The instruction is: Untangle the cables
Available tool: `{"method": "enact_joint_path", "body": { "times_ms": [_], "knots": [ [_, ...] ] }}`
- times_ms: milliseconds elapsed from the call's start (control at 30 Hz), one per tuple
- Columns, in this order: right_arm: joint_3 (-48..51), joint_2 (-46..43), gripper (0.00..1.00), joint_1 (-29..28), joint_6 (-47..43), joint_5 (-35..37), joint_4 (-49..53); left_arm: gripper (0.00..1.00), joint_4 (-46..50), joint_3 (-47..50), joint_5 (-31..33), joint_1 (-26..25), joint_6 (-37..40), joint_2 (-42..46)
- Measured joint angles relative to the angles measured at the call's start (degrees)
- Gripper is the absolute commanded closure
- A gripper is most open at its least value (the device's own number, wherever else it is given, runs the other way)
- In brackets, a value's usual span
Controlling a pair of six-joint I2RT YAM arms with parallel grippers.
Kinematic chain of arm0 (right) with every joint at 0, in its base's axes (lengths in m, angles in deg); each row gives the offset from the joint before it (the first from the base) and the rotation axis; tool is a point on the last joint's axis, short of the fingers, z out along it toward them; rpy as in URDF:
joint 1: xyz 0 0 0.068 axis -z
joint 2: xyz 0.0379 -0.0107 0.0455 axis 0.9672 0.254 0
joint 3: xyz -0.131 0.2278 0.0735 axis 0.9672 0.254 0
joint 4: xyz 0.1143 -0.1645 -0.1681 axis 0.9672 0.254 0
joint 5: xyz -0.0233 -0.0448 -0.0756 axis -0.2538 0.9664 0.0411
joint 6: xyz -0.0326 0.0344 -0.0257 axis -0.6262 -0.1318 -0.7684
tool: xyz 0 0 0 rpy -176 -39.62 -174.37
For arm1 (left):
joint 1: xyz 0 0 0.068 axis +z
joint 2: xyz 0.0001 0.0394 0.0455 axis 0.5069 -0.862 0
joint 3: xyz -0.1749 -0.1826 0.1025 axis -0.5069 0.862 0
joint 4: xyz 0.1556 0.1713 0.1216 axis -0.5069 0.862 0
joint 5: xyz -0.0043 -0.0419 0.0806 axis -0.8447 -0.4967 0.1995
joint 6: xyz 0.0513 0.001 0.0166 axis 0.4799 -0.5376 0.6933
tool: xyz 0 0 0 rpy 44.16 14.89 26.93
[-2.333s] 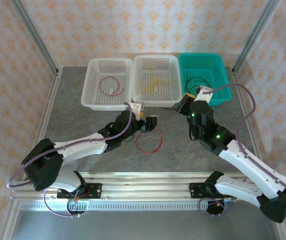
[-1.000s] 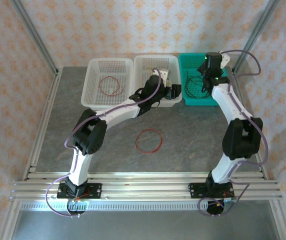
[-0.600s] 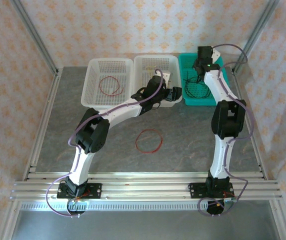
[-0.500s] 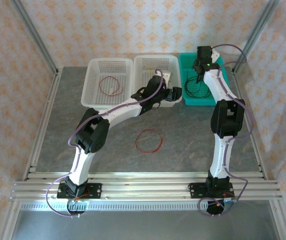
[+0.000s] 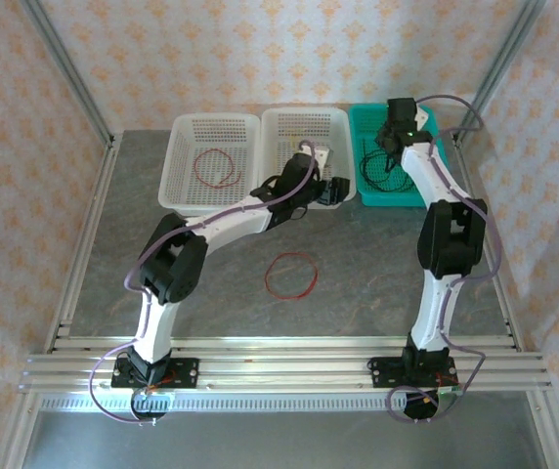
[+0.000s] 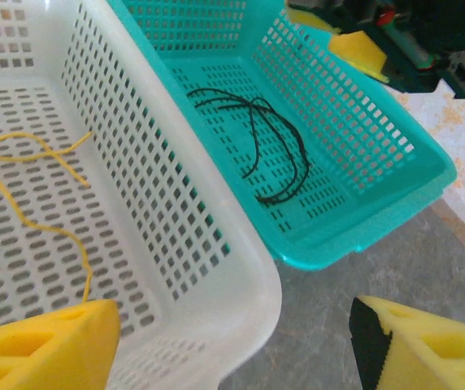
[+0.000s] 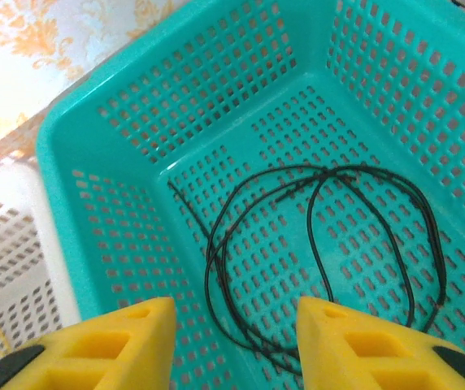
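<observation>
I've got the right arm (image 5: 434,191) stretched over the teal basket (image 7: 176,106), right gripper (image 7: 232,325) parted above the black cable (image 7: 208,280); left gripper (image 6: 232,333) gapes empty at the white basket's (image 6: 176,203) corner.

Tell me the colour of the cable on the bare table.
The cable is red, clearest in the top external view.

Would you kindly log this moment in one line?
right gripper: open over black wire coil in teal plastic basket | left gripper: open | red wire loop: on table
</observation>
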Motion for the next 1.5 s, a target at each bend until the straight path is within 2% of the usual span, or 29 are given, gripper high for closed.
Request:
{"method": "enact_joint_path", "body": {
  "times_ms": [200,367,633,900,1133,1200,1233,1500],
  "knots": [
    [7.4,-9.0,0.59,-1.9,-0.9,-2.2,-2.1,0.24,-1.2,11.8,1.3,-1.6,0.6,13.1],
    [13.4,-16.6,0.6,-7.1,-1.0,-3.0,-3.5,0.24,-2.8,21.8,2.4,-2.5,0.5,23.0],
    [28.6,-27.0,0.57,-17.3,-0.6,-1.3,-8.7,0.24,-2.1,36.3,6.6,-2.5,-0.6,33.2],
    [44.4,-35.2,0.58,-26.5,2.2,1.2,-14.9,0.24,-2.0,45.7,8.4,-2.5,-3.3,39.7],
    [48.0,-35.2,0.55,-36.4,7.0,3.0,-13.3,0.24,-0.3,51.0,8.9,-2.5,-3.4,43.2],
    [47.9,-33.9,0.43,-39.0,8.1,3.3,-11.5,0.24,-0.3,52.5,8.9,-2.5,-3.7,43.9],
    [47.8,-32.9,0.42,-40.1,8.5,3.2,-10.4,0.24,-0.4,53.2,8.9,-2.5,-3.9,44.2],
    [47.8,-27.6,0.59,-42.0,8.7,3.5,-0.3,0.24,-0.8,61.3,8.9,-2.8,-8.1,50.1]
  ]
}}
